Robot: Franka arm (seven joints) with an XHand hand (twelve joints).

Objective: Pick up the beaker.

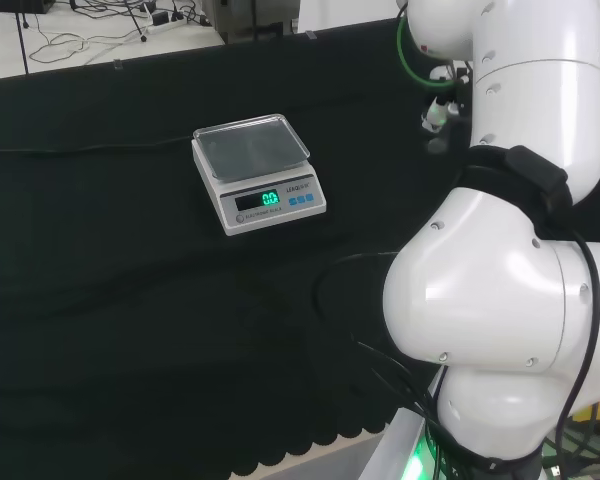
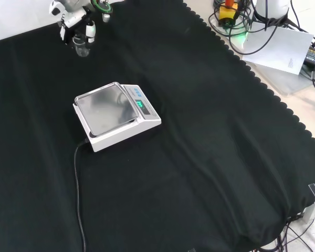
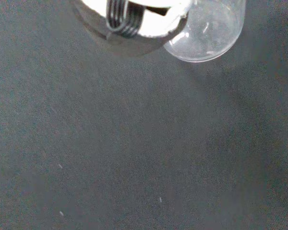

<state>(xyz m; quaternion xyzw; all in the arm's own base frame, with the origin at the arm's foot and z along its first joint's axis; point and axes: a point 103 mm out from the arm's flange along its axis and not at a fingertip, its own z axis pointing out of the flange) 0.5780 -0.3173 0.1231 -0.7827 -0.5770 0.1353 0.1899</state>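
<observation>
The beaker (image 2: 82, 48) is above the counter (image 2: 199, 157), just below the hand (image 2: 76, 26), at its fingers in the front view. Whether the fingers are spread or curled round it cannot be told.

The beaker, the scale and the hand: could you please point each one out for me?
beaker (image 3: 209, 33), wrist view, on its clear glass base.
scale (image 2: 106, 107), front view, on its metal weighing pan.
hand (image 2: 73, 25), front view, on its black and white body.
</observation>
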